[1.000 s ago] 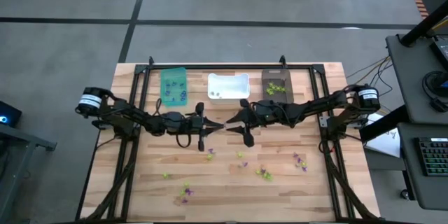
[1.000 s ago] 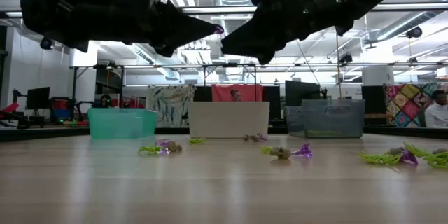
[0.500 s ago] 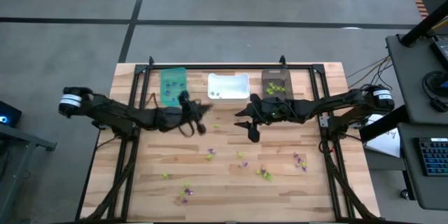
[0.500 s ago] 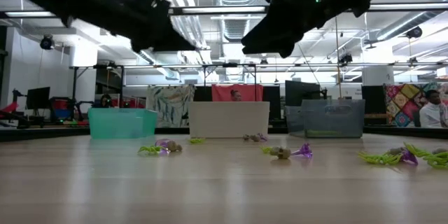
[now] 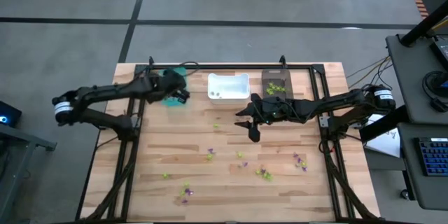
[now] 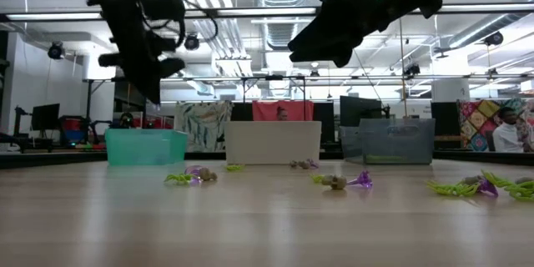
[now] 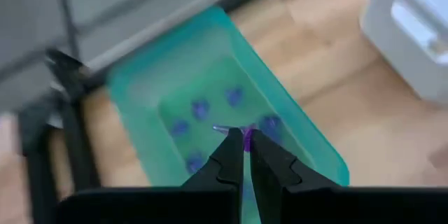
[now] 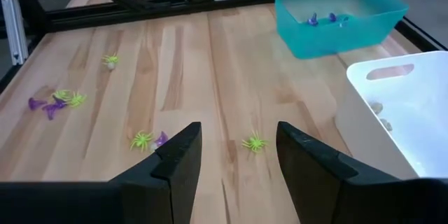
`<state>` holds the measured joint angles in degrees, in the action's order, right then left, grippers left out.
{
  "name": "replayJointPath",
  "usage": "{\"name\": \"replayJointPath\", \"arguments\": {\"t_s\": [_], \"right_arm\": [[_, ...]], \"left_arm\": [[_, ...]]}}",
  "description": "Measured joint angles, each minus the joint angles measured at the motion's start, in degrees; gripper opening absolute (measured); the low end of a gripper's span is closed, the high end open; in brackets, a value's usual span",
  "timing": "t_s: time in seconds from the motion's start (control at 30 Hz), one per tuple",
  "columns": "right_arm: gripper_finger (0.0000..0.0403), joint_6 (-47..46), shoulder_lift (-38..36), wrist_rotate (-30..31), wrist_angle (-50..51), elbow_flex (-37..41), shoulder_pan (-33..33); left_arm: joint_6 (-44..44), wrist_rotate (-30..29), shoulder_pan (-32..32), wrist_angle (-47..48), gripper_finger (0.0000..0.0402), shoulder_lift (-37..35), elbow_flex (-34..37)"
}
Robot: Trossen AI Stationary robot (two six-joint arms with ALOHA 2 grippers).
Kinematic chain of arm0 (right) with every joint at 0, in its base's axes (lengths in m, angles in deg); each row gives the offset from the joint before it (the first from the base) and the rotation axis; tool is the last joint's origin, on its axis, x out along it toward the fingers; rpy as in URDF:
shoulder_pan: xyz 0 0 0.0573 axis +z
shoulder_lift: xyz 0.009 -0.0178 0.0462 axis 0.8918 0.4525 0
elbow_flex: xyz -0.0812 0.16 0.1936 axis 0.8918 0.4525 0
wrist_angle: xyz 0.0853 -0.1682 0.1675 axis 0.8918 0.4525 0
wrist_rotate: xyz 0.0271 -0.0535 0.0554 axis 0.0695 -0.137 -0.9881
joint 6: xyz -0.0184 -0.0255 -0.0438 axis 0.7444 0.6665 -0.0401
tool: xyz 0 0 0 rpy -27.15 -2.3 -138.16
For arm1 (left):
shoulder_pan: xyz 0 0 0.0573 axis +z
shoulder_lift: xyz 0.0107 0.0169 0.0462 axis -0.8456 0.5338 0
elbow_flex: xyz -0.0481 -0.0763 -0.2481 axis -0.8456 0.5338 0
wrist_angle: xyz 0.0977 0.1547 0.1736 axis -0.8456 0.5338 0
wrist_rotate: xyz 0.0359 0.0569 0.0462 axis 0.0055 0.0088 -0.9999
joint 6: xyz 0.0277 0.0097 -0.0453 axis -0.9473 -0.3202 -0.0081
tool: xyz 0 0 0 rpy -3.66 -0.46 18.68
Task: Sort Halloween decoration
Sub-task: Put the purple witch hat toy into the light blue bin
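A tiny purple trinket (image 7: 246, 138) sits pinched between the closed jaws of the left gripper (image 7: 243, 147), held above the open teal bin (image 7: 294, 122), whose smooth plastic floor already carries several purple pieces. More trinkets (image 5: 264, 174), purple and lime-green, lie scattered over the bare front half of the plank-wood table (image 5: 140, 182). The right gripper (image 8: 234, 150) hangs over the table's middle, jaws wide and empty, near the white bin (image 5: 228, 87).
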<state>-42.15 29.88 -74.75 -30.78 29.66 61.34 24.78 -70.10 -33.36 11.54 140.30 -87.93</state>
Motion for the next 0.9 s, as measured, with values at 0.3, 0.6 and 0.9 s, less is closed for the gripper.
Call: {"name": "replayJointPath", "arguments": {"t_s": [0.3, 0.6, 0.9], "right_arm": [[0.0176, -0.1, 0.0, 0.0, 1.3, 0.0, 0.0], [0.0176, -1.1, 0.0, 0.0, 1.4, 0.0, 0.0], [0.0176, -3.0, 0.1, 0.0, 1.4, 0.0, 0.0]], "left_arm": [[-3.2, 7.1, 4.2, 1.9, 0.0, 9.3, -1.5], [-4.3, 6.1, 4.2, 2.1, 0.0018, 14.7, -2.8], [-4.9, 5.0, 4.0, 2.0, 0.0075, 13.1, -3.1]]}}
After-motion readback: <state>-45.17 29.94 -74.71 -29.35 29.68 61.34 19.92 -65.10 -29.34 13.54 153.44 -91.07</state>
